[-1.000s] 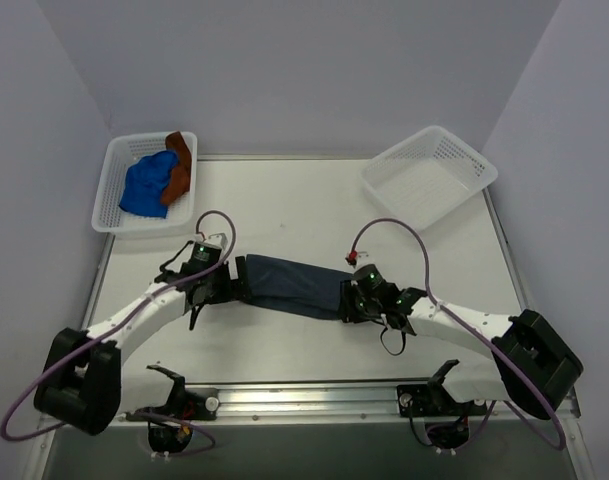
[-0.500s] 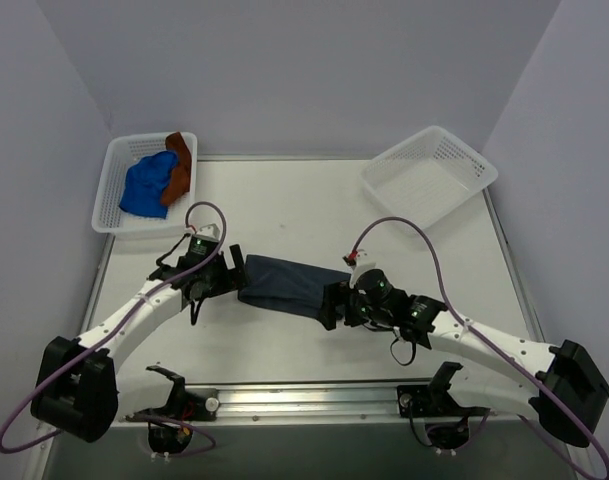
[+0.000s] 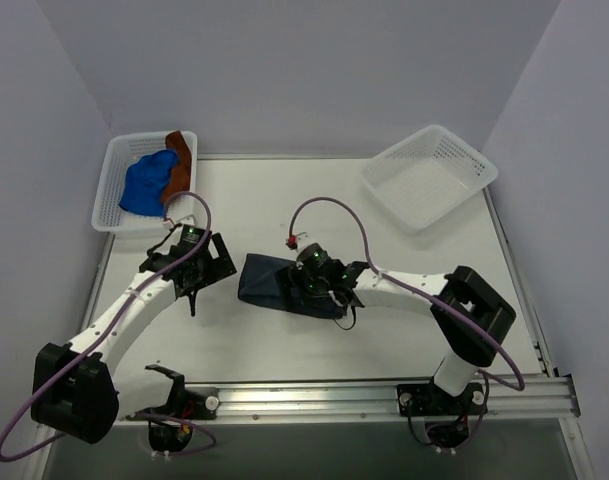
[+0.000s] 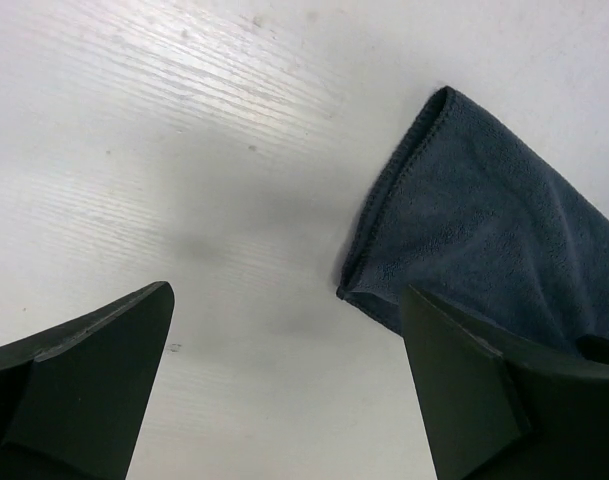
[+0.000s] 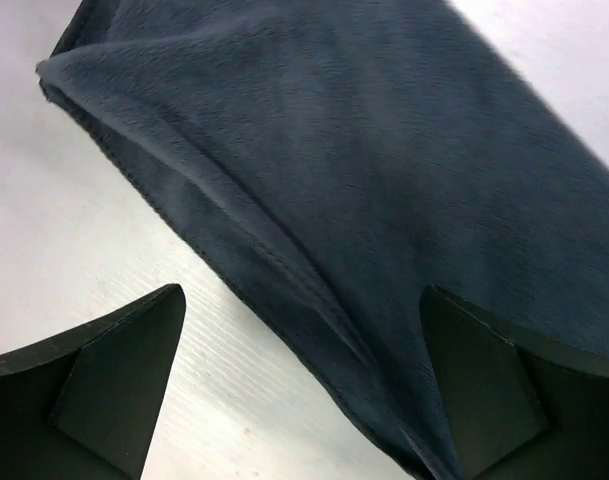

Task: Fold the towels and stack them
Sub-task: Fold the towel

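A dark blue-grey towel [image 3: 262, 281] lies folded over on itself on the table, left of centre. My right gripper [image 3: 296, 287] hovers over its right half, open, with nothing between the fingers. In the right wrist view the towel [image 5: 364, 170] fills most of the frame, its hemmed edge running diagonally between the spread fingers [image 5: 94, 390]. My left gripper [image 3: 216, 268] stands open just left of the towel, apart from it. The left wrist view shows the towel's folded corner [image 4: 474, 240] ahead of the right finger [image 4: 494, 400]. A bright blue towel [image 3: 146, 184] and a rust-brown towel [image 3: 179, 168] lie crumpled in the left basket.
The white mesh basket [image 3: 112, 215] holding the two towels stands at the back left. A second white mesh basket [image 3: 429, 175], with nothing in it, stands tilted at the back right. A metal rail [image 3: 384, 395] runs along the near edge.
The right arm swung left, leaving the towel as it lay, and its gripper opened. The left gripper backed off to the left, away from the towel.
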`<state>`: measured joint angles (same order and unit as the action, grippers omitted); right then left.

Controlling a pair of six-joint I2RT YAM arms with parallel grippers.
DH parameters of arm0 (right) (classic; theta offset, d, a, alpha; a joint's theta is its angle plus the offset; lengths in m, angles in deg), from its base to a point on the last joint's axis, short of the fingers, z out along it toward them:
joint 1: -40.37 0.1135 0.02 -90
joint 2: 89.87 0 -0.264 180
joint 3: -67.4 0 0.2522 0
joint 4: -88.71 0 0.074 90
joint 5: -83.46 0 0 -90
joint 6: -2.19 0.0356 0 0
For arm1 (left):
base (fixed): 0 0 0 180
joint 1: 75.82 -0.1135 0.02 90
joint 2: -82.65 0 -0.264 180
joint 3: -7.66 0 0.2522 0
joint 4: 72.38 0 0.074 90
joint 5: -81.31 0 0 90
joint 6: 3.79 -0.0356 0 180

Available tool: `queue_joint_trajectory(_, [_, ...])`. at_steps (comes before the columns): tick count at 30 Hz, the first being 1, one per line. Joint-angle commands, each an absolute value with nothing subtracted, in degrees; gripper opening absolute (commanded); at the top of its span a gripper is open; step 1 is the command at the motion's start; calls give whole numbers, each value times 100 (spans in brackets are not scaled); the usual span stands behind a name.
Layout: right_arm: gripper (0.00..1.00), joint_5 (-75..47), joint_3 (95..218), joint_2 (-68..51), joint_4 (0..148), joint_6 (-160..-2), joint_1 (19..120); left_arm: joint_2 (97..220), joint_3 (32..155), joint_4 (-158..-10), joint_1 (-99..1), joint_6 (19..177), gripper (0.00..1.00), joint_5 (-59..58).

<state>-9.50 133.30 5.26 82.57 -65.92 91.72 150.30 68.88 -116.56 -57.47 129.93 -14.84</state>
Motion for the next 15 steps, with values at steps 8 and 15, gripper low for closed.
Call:
queue_joint_trajectory(8, [100,-320,13767,962,7777,-6830,10101,14663,7090,-12217,-5868,13173,94,-1994])
queue_joint_trajectory(15, [100,73,13688,945,7663,-6329,10575,14874,7143,-12156,-5903,13147,94,-1959])
